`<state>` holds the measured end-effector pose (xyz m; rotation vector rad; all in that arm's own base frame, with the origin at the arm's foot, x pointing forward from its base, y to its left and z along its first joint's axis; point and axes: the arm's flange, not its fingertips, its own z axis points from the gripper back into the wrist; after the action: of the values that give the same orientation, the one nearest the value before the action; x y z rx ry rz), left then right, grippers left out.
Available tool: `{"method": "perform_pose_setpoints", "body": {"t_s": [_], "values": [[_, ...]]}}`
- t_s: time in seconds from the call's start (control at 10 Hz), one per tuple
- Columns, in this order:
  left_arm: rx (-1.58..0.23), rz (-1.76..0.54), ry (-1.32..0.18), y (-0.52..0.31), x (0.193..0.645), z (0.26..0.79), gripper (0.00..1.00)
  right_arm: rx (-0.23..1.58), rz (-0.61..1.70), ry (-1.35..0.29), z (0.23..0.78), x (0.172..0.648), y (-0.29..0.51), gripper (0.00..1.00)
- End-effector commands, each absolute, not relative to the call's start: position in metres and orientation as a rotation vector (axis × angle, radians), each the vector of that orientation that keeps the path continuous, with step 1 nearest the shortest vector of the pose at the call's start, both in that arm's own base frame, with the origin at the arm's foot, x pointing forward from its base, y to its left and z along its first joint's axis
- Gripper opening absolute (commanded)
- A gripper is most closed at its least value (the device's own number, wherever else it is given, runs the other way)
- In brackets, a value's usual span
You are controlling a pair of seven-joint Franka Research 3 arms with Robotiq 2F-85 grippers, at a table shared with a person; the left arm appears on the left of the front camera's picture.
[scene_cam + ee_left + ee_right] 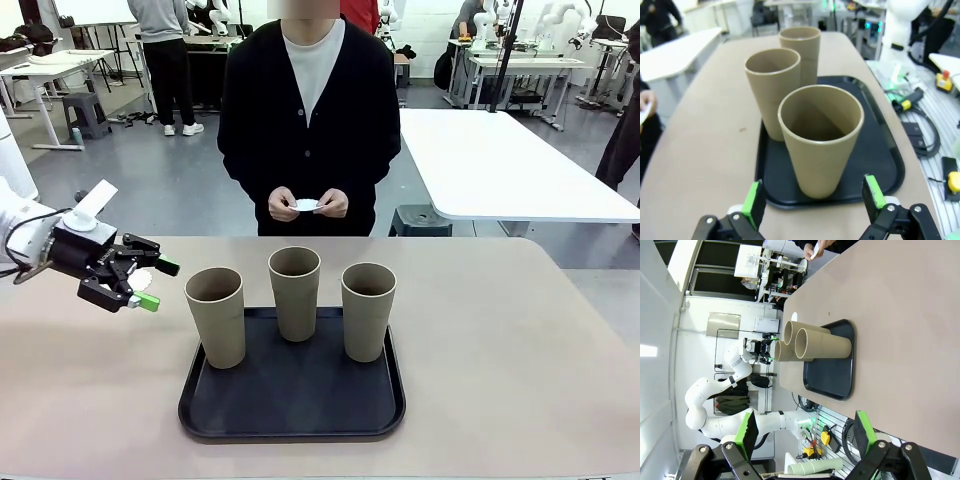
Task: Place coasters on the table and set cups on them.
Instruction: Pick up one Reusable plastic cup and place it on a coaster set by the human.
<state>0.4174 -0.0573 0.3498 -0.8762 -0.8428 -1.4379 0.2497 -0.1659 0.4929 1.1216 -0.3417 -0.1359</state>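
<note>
Three taupe cups stand on a black tray (pixel 290 412): left cup (pixel 215 315), middle cup (pixel 295 290), right cup (pixel 368 310). My left gripper (pixel 158 285) hovers open just left of the left cup, apart from it. In the left wrist view that cup (pixel 820 140) stands close ahead between the open green fingertips (pixel 754 202). At the table's far edge the person holds white coasters (pixel 306 205) in both hands. My right gripper (pixel 805 432) is open and holds nothing, well back from the cups (pixel 822 345) and the beige table (pixel 900 315).
The tray (pixel 880 150) lies near the table's front edge, with bare tabletop (pixel 520 330) to its right and left. A white table (pixel 500 160) stands behind at the right. Cables and a yellow button (pixel 952 182) lie beyond the table's robot-side edge.
</note>
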Motion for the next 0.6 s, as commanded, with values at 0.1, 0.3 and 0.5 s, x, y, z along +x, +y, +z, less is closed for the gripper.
{"method": "perform_pose_setpoints", "body": {"t_s": [0.1,0.3,0.5], "values": [[-0.969,-1.489,-0.898,-0.066,0.424,0.322,1.0,1.143,-0.128,-0.352,0.493,0.252,-0.165,1.0],[-1.017,-1.562,-0.842,-0.073,0.42,0.311,1.0,1.143,-0.128,-0.352,0.493,0.252,-0.165,1.0],[-1.025,-1.608,-0.872,-0.078,0.422,0.304,1.0,1.143,-0.128,-0.352,0.493,0.252,-0.165,1.0]]}}
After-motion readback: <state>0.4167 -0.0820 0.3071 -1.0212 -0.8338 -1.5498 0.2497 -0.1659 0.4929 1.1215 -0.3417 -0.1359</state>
